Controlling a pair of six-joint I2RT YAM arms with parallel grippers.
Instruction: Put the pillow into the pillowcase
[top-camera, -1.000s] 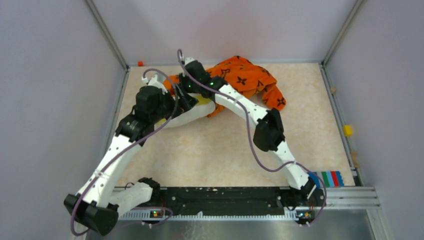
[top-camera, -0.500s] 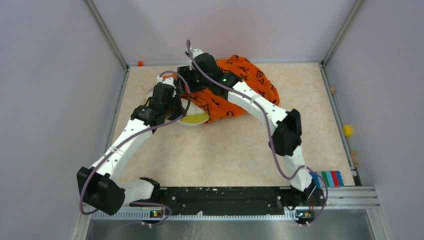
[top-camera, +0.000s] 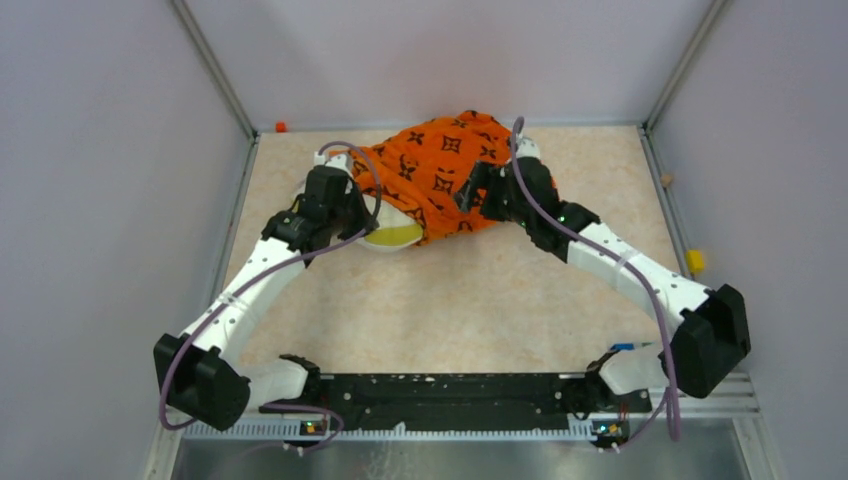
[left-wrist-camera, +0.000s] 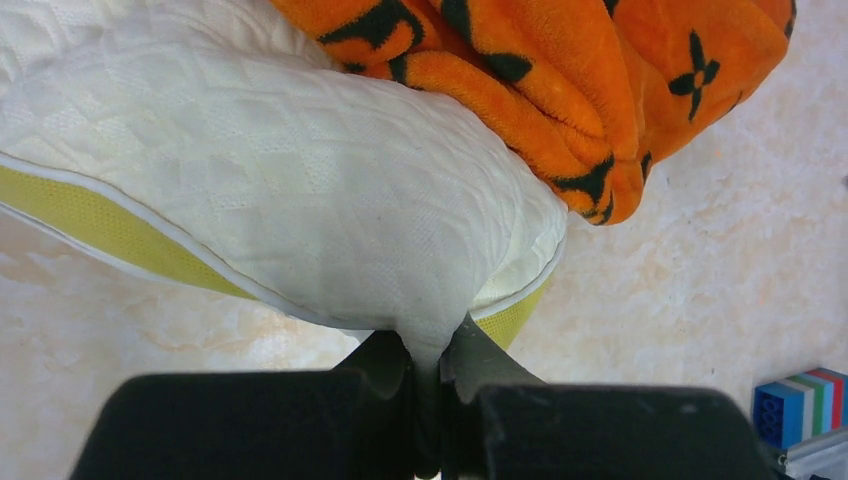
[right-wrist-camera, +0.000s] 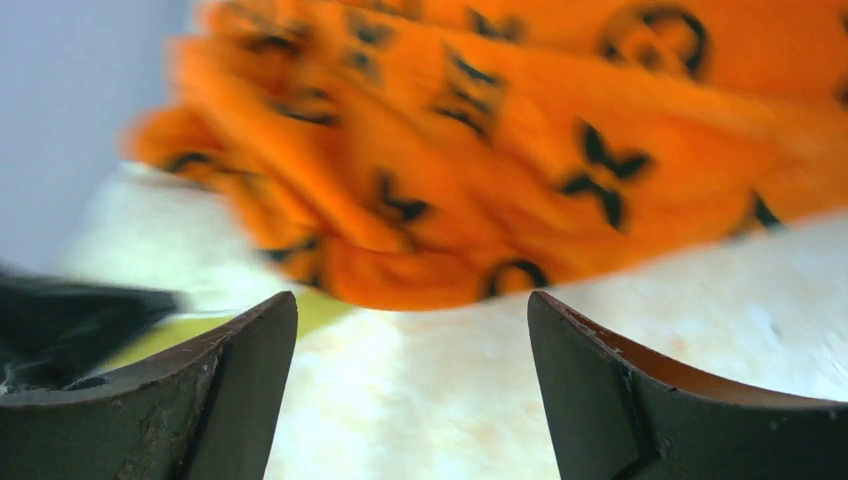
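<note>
Left hand (left-wrist-camera: 428, 352) pinches pillow (left-wrist-camera: 250, 200) corner, unseen overhead.

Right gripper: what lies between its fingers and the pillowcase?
Only bare tabletop, in the right wrist view: the right gripper stands open, short of the pillowcase.

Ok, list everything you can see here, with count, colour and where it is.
pillowcase: one, orange with black motifs, back middle of the table, covering most of the pillow
pillow: one, white quilted with yellow trim, corner poking out at the pillowcase's left
table: one, beige
yellow block: one, right rail
striped bricks: one stack, blue, green, red, table edge
left gripper: black, shut on the pillow's corner
right gripper: black, open, facing the pillowcase
</note>
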